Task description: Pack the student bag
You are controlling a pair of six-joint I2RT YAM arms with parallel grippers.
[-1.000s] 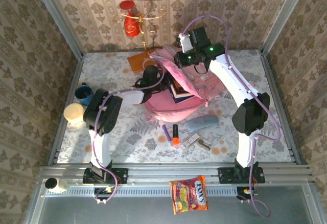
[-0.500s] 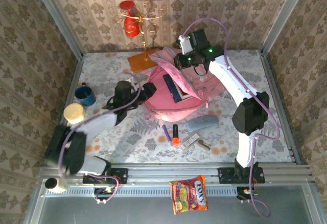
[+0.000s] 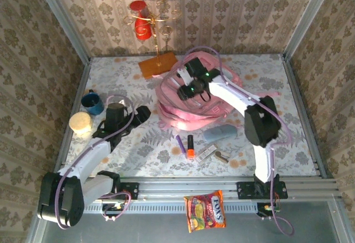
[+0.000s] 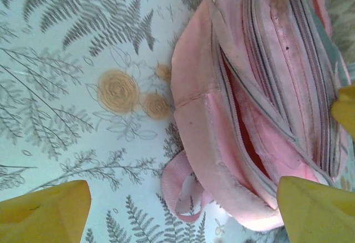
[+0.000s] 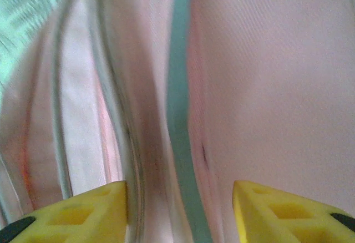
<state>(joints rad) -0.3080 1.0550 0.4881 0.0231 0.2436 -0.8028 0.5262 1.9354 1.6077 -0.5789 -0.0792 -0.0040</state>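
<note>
**Bag open, small items not yet packed**

I judge the packing as partway at best. The student bag (image 3: 191, 112) lies around the middle of the bench (image 3: 266, 76), a little toward 12 o'clock. My left wrist camera shows one zip gaping onto reddish lining, but I cannot see what is inside.

The right gripper (image 3: 183, 91) hangs over the top of the bag. Its jaws are apart with pink fabric right in front of them, and I see nothing pinched. The left gripper (image 3: 144, 114) sits just off the bag's 9 o'clock side, spread wide and empty.

What I take to be left for packing lies near the bag's 5 to 6 o'clock edge.

Counted from biggest down:
- One student bag.
- One flat orange board (image 3: 157, 64) at the bag's 11 o'clock.
- One snack packet (image 3: 205, 211) on the front rail at 6 o'clock, off the bench.
- One grey-blue pouch (image 3: 220, 132), just beside the bag.
- One blue cup (image 3: 92, 102) at the bench's 9 o'clock.
- One yellow-lidded jar (image 3: 81, 123) beside the cup.
- One orange marker (image 3: 190, 146).
- One purple pen (image 3: 181, 143).
- Two small pale bits (image 3: 213, 153), too small for me to name.

That makes at least five loose pieces outside the bag.
</note>
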